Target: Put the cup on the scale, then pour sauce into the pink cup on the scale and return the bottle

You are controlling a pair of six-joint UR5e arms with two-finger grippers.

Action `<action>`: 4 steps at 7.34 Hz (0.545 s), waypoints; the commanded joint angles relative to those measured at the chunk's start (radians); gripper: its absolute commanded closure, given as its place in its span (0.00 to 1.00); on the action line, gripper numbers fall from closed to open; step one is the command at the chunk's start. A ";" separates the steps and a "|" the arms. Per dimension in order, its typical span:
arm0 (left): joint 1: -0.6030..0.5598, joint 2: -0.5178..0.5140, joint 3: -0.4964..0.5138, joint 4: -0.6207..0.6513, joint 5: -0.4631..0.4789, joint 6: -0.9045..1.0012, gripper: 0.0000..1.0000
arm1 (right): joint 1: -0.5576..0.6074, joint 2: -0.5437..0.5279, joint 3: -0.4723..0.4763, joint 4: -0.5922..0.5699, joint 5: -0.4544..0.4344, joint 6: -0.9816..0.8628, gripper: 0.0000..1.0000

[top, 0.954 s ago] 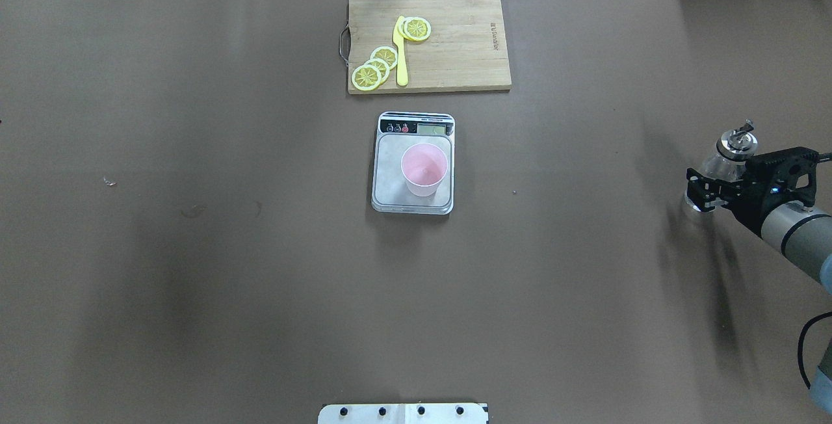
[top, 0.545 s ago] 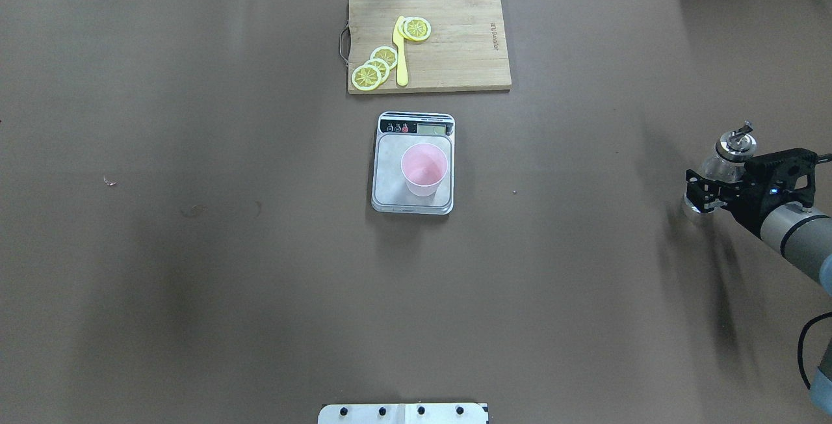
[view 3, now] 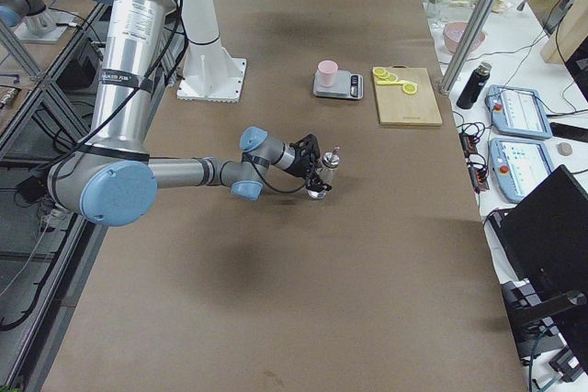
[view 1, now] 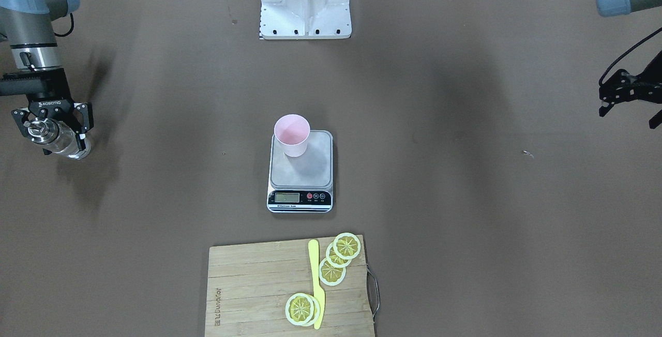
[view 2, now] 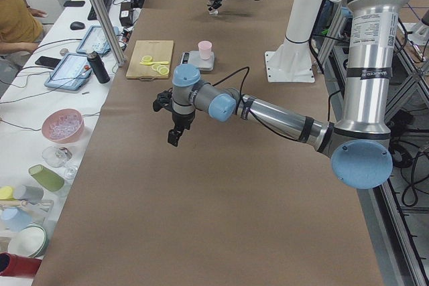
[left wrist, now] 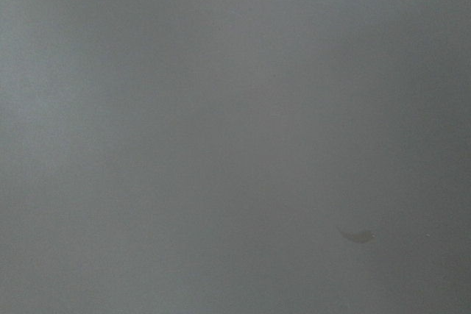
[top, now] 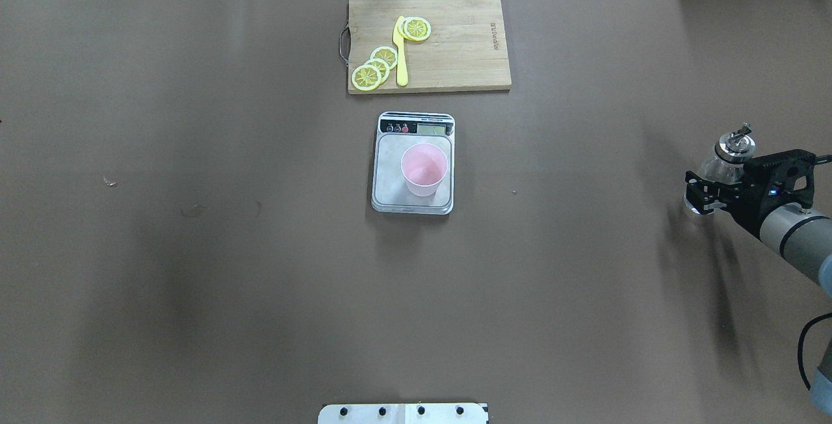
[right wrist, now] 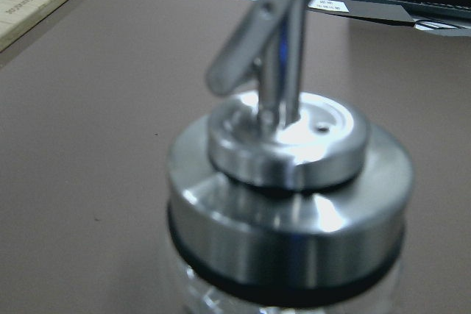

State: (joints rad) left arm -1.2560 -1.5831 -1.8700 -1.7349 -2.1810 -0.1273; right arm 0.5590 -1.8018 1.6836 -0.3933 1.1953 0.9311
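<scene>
Far right of the overhead frame: slim clear glass bottle with silver metal pourer top (top: 718,167), clamped low on its body between the fingers of the black two-finger right gripper (top: 701,195). Shifted a touch down and left over the last 1 second, base now at or just above the brown paper-covered table (top: 195,248); contact not clear. Judged as the return step nearly done, with release outstanding.

Frame centre: small pale pink tapered plastic cup (top: 424,167), upright on the grey steel platform of the flat digital scale (top: 390,151); contents too faint to confirm.

Right edge of the front-facing frame: left gripper (view 1: 628,115), fingers apart, holding nothing.

Overhead frame edge near on the bottle's right, table carrying on past it in the right side view. Wide bare brown surface between bottle and scale. Wooden cutting board (top: 455,53) with yellow lemon slices (top: 376,67), well apart at top centre.
</scene>
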 commanded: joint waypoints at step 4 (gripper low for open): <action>-0.002 0.000 -0.006 0.002 0.001 0.000 0.03 | -0.001 0.010 -0.037 0.086 -0.032 0.002 1.00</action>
State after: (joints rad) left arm -1.2568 -1.5831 -1.8754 -1.7342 -2.1798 -0.1273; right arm 0.5595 -1.7917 1.6656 -0.3309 1.1670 0.9326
